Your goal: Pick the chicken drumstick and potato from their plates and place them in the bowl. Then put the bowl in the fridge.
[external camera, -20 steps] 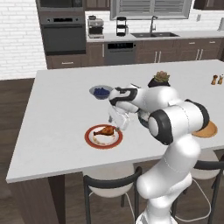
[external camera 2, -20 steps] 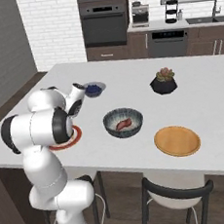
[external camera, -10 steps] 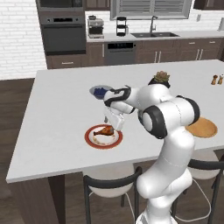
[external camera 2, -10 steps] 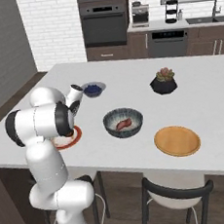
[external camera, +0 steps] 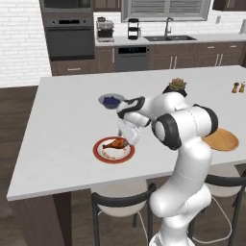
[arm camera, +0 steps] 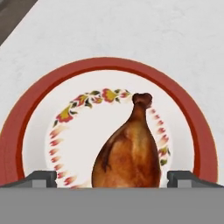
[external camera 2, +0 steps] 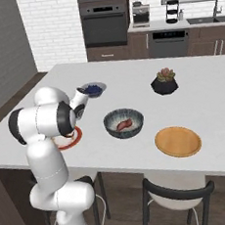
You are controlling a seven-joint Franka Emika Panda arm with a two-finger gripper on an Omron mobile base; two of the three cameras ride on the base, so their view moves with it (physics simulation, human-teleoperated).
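Your two-finger gripper [arm camera: 112, 177] is spread wide, tips either side of the glossy orange-brown chicken drumstick [arm camera: 127, 153], which lies on the white red-rimmed plate [arm camera: 26, 109]. The reddish-brown potato [external camera 2: 125, 125] sits in the dark speckled bowl [external camera 2: 124, 123].

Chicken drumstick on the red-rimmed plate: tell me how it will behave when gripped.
The chicken drumstick looks glossy, so it may slip between the fingers. Its thick end tapers to a thin bone, so a grip could slide toward the narrow end. It lies flat on the red-rimmed plate, so it probably stays put, and seems stiff.
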